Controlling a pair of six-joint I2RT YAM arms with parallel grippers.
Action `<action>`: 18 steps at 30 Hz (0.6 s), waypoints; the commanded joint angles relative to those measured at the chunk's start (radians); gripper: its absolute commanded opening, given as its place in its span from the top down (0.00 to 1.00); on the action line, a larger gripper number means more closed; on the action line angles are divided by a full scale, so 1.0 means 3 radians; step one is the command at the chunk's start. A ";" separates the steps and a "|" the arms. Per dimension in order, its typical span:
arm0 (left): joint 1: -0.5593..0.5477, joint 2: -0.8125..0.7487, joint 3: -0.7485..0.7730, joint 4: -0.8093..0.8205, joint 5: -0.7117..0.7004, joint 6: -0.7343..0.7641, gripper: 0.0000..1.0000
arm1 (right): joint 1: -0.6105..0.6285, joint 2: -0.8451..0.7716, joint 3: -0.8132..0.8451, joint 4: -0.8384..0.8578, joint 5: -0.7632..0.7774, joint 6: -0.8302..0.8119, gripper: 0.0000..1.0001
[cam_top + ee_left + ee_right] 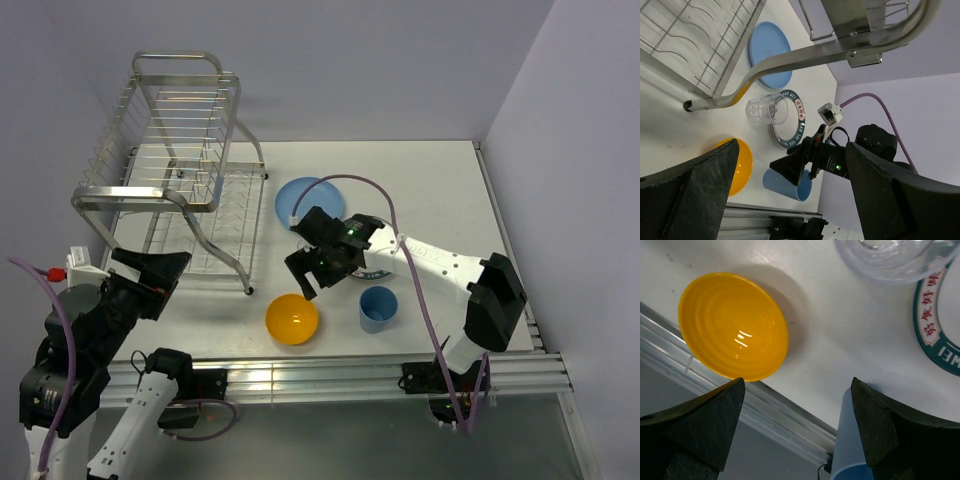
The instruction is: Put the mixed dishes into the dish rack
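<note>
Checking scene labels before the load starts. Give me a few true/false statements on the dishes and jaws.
1. The light-blue plate lies on the table, outside the dish rack. True.
2. The orange-yellow bowl is upside down. False: it sits opening up.
3. In the top view, the blue cup stands left of the bowl. False: it stands to the bowl's right.
4. The clear glass stands at the white lettered plate. True.
5. Left jaws and right jaws stand open, holding nothing. True.
</note>
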 commanded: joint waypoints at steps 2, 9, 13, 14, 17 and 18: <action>-0.0007 0.0075 0.0046 -0.0198 -0.0047 0.0025 0.07 | 0.0104 0.0027 -0.0002 0.0252 -0.0029 0.0017 0.12; -0.0007 0.0575 0.0250 -0.0419 0.0110 0.0377 0.14 | 0.0104 0.0063 -0.0294 0.0545 -0.0210 0.0105 0.16; -0.0007 0.0827 0.0312 -0.0527 0.0254 0.0587 0.17 | 0.0104 0.0155 -0.0503 0.0754 -0.0378 0.0145 0.23; -0.0007 0.0827 0.0327 -0.0516 0.0244 0.0592 0.17 | 0.0104 0.0150 -0.0559 0.0886 -0.0404 0.0171 0.23; -0.0007 0.0750 0.0348 -0.0470 0.0198 0.0562 0.18 | 0.0104 0.0099 -0.0764 0.1137 -0.0506 0.0248 0.27; -0.0007 0.0735 0.0332 -0.0470 0.0203 0.0561 0.18 | 0.0104 0.0094 -0.0835 0.1183 -0.0506 0.0288 0.28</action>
